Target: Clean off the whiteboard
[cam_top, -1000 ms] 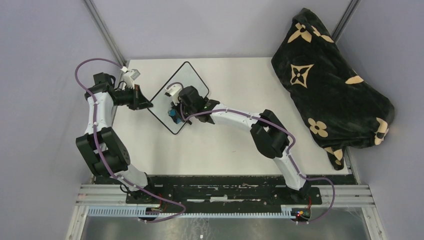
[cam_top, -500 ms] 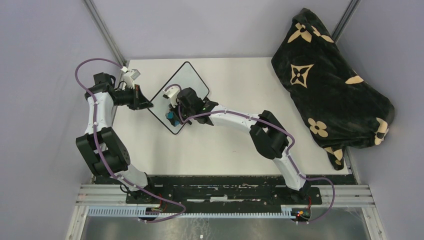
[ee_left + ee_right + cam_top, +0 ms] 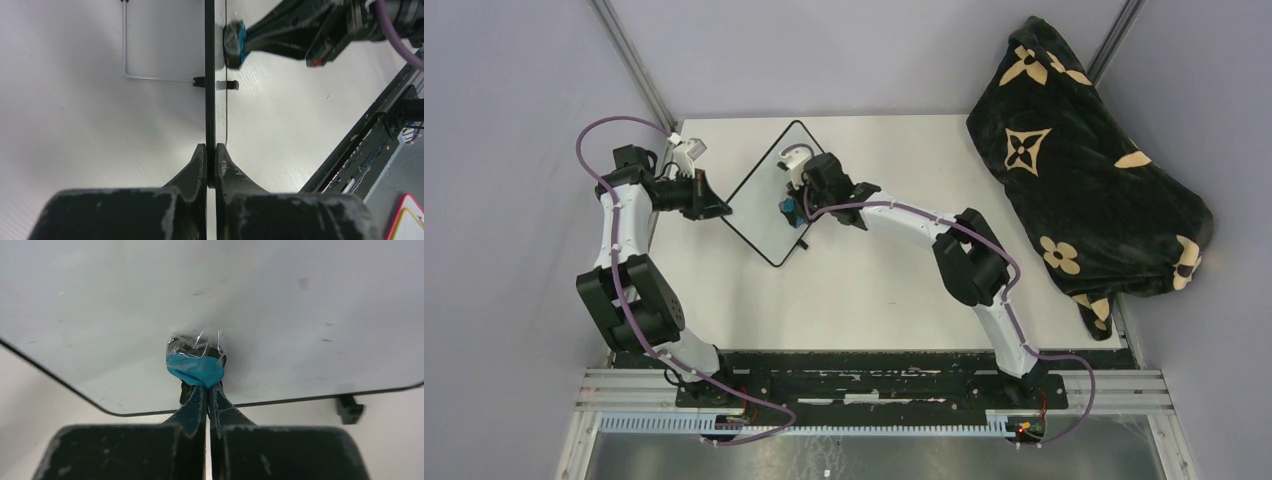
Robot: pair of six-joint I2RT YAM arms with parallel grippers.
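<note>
My left hand (image 3: 724, 211) is clamped on the whiteboard (image 3: 759, 200), fingers pinched tight on the black frame at the board's 9 o'clock corner. From my left wrist, that hand (image 3: 210, 152) meets the whiteboard (image 3: 210, 75) edge-on, a thin dark line running straight away toward 12 o'clock, with a small black foot (image 3: 228, 85) sticking out beside it.

The board sits at the far left of the counter (image 3: 904, 260), about 11 o'clock from its middle. From above it lies skewed like a diamond, its long axis running from 7 o'clock up to 1 o'clock. I cannot tell how far it is tipped off the counter.

My right hand (image 3: 790, 205) is closed on the eraser (image 3: 784, 207), a blue-and-black block pressed against the board's face near the 3 o'clock edge. From my right wrist, the hand (image 3: 207, 390) nips the eraser (image 3: 195, 369), which wears a clear wrap, and the whiteboard (image 3: 300, 315) face behind it reads plain white with faint specks.

At the far right a black blanket (image 3: 1084, 170) with beige flowers is heaped at 2 o'clock.
</note>
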